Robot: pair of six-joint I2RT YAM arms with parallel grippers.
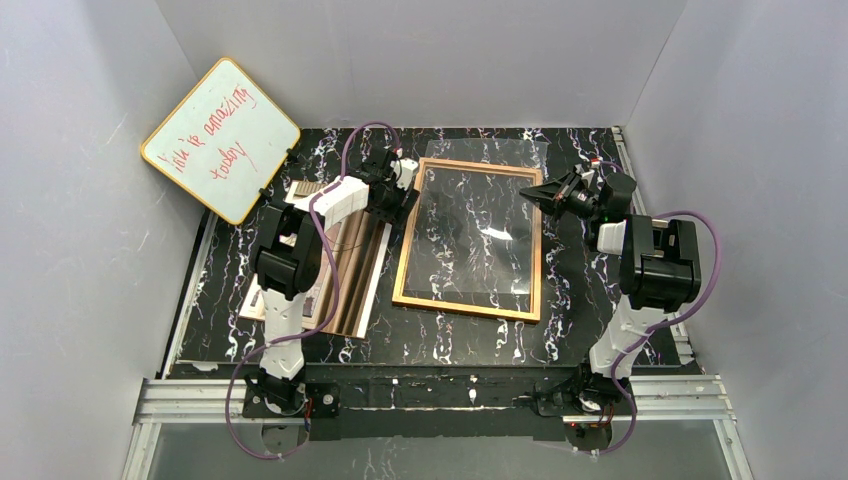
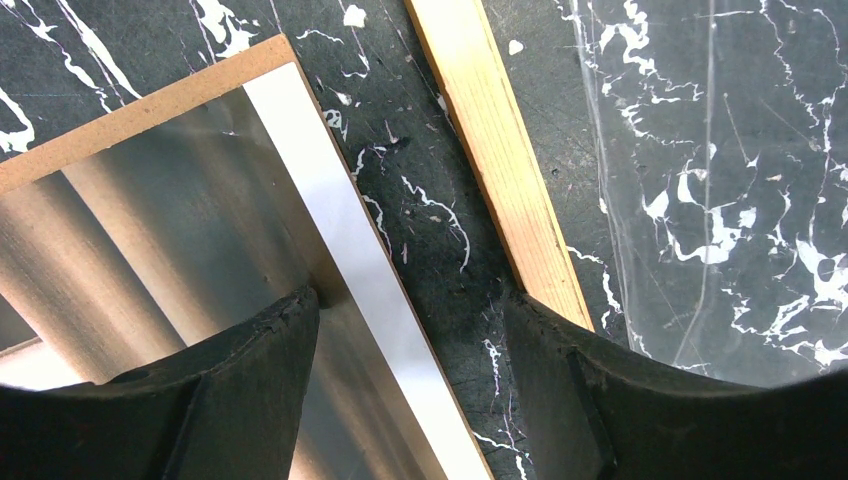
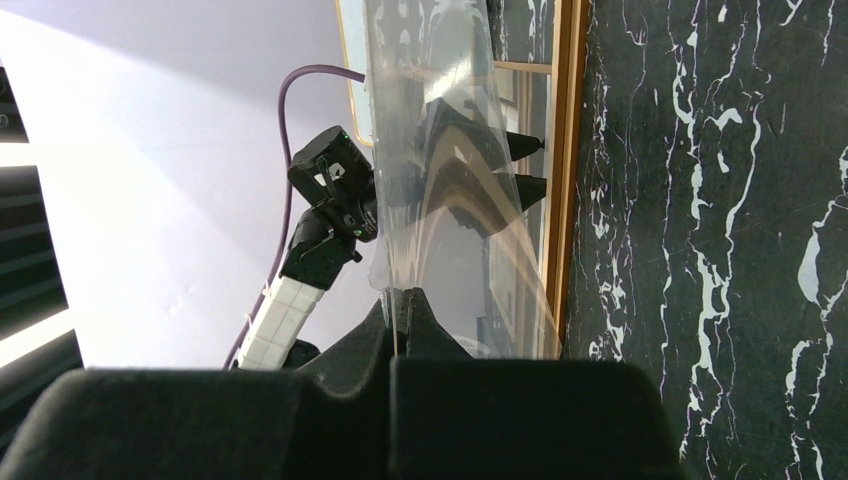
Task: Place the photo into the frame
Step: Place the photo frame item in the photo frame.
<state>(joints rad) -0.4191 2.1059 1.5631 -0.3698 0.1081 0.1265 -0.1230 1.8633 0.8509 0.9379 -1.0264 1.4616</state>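
Note:
The orange-brown wooden frame [image 1: 405, 250] lies flat mid-table. Its clear pane [image 1: 480, 215] is tilted, and my right gripper [image 1: 537, 194] is shut on the pane's right edge. In the right wrist view the pane [image 3: 440, 170] rises from the closed jaws of that gripper [image 3: 400, 297], beside the frame's rail [image 3: 570, 150]. The photo [image 1: 355, 280] lies on the brown fibreboard back [image 1: 300, 190] left of the frame, partly hidden by my left arm. My left gripper [image 2: 410, 300] is open, one finger over the photo [image 2: 200, 230] and the other at the frame's rail [image 2: 500, 150].
A yellow-edged whiteboard [image 1: 222, 140] with red writing leans against the left wall at the back. Grey walls close in three sides. The black marbled tabletop [image 1: 580, 300] shows around the frame, and a metal rail [image 1: 430, 400] runs along the near edge.

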